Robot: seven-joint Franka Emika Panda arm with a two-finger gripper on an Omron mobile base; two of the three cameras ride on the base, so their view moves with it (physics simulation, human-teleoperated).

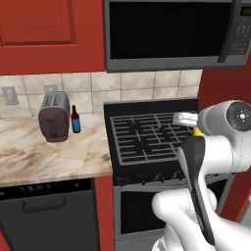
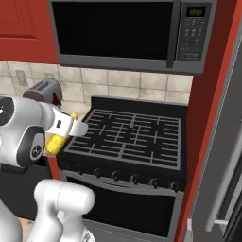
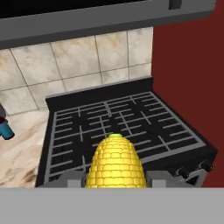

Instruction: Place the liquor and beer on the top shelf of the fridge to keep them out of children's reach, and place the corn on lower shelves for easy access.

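We count one microwave (image 1: 171, 34) above one black stove (image 1: 147, 139), one marble counter (image 1: 49, 152), one toaster (image 1: 54, 117), one beer (image 1: 75, 119) standing just beside it, one corn (image 3: 115, 164). The jaws pinch the corn, held above the stove's front edge.

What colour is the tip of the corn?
Green, above yellow kernels on the corn; hand view shows it best.
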